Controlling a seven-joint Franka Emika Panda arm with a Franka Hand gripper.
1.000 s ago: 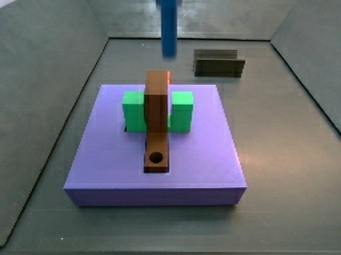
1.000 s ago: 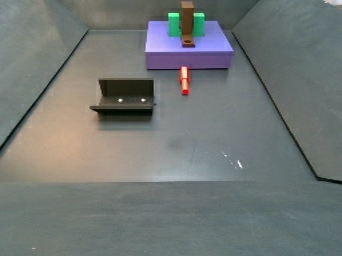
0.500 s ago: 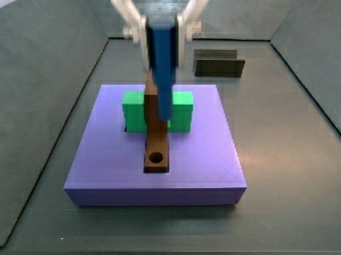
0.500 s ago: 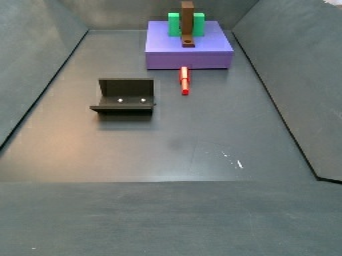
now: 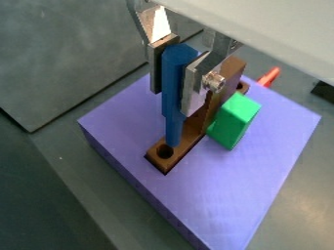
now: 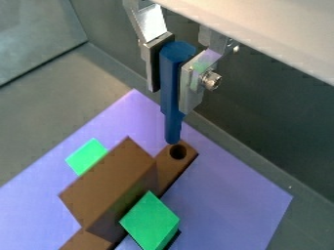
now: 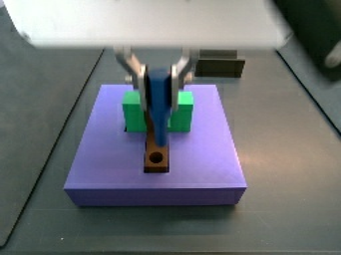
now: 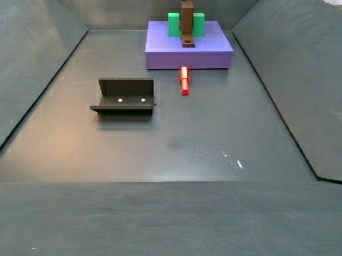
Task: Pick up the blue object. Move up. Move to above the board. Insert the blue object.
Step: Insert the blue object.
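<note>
Blue object (image 5: 173,93) was hanging upright, pinched between the hand's (image 5: 183,73) flat silver fingers (image 5: 198,76), its lower tip right over the round hole at the near end of the board (image 5: 209,112). In both wrist views the tip looked just above the hole or barely at its rim; hard to tell which.

Going big to small on the setting: the dark grey tabletop (image 8: 201,150) sat inside grey walls, with loads of free floor. The lavender slab (image 7: 158,149) was at the far end in a side view, carrying the green block (image 6: 150,223) with the brown board crossing it. The fixture (image 8: 124,97) stood well apart from all that, and a small red peg (image 8: 185,80) lay on the floor just beside the slab.

What could've gone wrong, guessing from this: the fit looked tight, so if the peg was slightly off-centre or tilted in the grip, pushing down would jam it on the rim. That could have slid the peg up between the pads or levered the board off the green block. Letting go too soon would probably have tipped the peg over onto the slab.
</note>
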